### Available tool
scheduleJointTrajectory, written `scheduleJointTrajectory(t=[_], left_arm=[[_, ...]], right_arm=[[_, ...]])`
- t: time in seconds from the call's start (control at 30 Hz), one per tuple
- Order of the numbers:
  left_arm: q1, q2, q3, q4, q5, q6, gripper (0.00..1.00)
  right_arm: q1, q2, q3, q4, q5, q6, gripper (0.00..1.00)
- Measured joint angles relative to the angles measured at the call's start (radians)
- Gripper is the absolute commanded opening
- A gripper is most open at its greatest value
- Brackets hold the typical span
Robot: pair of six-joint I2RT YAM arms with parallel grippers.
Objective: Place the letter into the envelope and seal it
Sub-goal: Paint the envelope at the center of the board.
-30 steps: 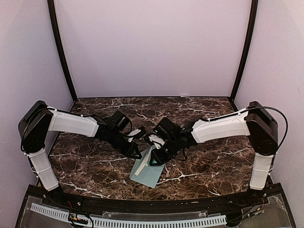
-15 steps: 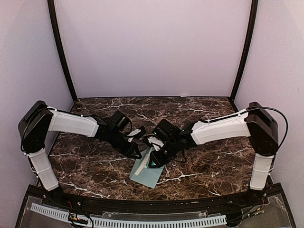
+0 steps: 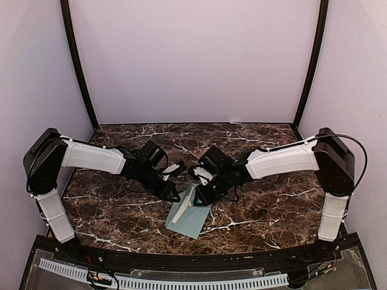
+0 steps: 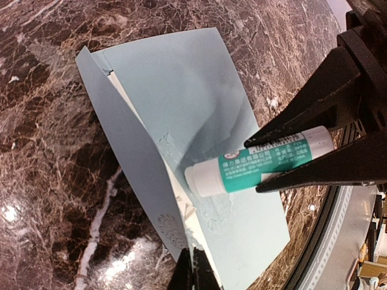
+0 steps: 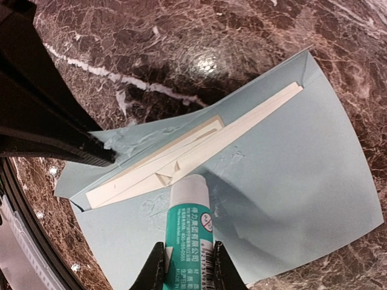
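Teal glue stick in right gripper shifted slightly across envelope.

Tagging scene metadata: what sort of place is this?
Likely an enclosed lab robot cell: lilac walls, black frame posts, marble-patterned tabletop, left arm and right arm bolted at its near edge.
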Motion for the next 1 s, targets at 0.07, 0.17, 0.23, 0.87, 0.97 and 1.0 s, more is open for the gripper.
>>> scheduleJointTrajectory(t=[0.07, 0.17, 0.23, 0.87, 0.97, 1.0], left_arm=[[0.0, 0.0, 0.0, 0.0, 0.001, 0.0, 0.0], [0.0, 0.002, 0.0, 0.0, 0.003, 0.0, 0.0], [0.0, 0.002, 0.0, 0.0, 0.005, 0.0, 0.0], [0.0, 0.002, 0.0, 0.0, 0.006, -0.001, 0.0], [0.0, 0.002, 0.0, 0.0, 0.006, -0.001, 0.0], [0.0, 0.002, 0.0, 0.0, 0.006, -0.001, 0.0]], right_arm=[[-0.008, 0.0, 0.0, 0.001, 0.004, 0.0, 0.08], [-0.014, 0.0, 0.0, 0.002, 0.01, -0.003, 0.08], [-0.019, 0.0, 0.0, 0.003, 0.014, -0.004, 0.08], [0.0, -0.042, -0.069, 0.035, -0.049, -0.01, 0.08], [0.021, -0.042, -0.07, 0.035, -0.064, -0.004, 0.08], [0.028, -0.042, -0.07, 0.035, -0.069, -0.002, 0.09]])
